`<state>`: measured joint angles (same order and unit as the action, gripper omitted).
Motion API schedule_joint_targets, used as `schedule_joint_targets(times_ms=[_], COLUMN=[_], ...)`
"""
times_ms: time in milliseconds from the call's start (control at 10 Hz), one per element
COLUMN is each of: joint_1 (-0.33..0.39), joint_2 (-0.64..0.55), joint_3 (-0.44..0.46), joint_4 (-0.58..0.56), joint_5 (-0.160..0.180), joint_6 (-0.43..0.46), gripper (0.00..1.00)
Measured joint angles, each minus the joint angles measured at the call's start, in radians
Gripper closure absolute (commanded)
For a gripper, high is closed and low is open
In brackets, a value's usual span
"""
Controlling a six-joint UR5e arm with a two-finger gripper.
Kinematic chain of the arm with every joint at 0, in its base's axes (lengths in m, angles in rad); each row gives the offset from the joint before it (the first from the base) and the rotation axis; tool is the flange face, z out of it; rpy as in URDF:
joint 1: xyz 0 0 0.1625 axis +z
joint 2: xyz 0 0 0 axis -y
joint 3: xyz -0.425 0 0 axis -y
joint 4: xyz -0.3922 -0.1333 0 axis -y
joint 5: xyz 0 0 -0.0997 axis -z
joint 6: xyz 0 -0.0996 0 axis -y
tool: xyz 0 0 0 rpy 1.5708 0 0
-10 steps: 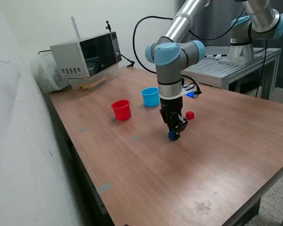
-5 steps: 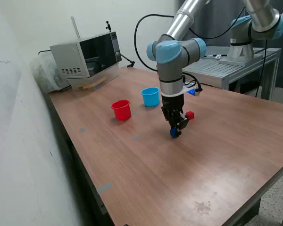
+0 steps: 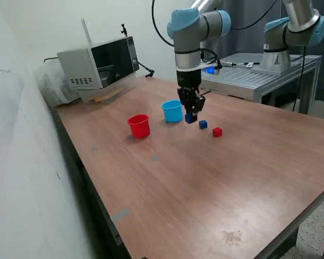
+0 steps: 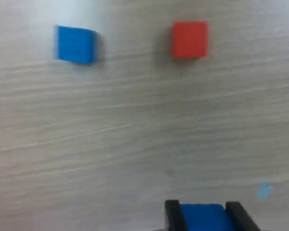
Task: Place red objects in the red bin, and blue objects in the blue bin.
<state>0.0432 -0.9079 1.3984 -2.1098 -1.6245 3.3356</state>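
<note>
The end effector [image 3: 190, 115] was closed on a blue cube [image 4: 206, 217], which showed in the wrist view clamped between the two dark fingers [image 4: 172, 215]. Over the last second it had risen from the surface [image 3: 216, 183] and carried the cube across to hang just beside the blue bin [image 3: 172, 110], on the exterior view's right of it. That suggested the pick was done and the drop was next, once the cube stood over the rim. Behind it on the surface lay a second blue cube [image 3: 203, 124] and one red cube [image 3: 217, 132], near each other. The red bin [image 3: 139, 125] stood further off, its contents hidden.
</note>
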Motion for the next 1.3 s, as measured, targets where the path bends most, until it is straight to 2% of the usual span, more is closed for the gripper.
schedule_joint_targets(times_ms=[400,800,1300], joint_1=[-0.128,-0.252,-0.301], joint_2=[-0.162,-0.227,-0.219], joint_3=[0.149,0.247,0.277], joint_4=[0.004,0.005,0.000], joint_5=[-0.031,-0.038,-0.038], joint_6=[-0.044,-0.079,-0.089], gripper=[1.00,1.00,1.00])
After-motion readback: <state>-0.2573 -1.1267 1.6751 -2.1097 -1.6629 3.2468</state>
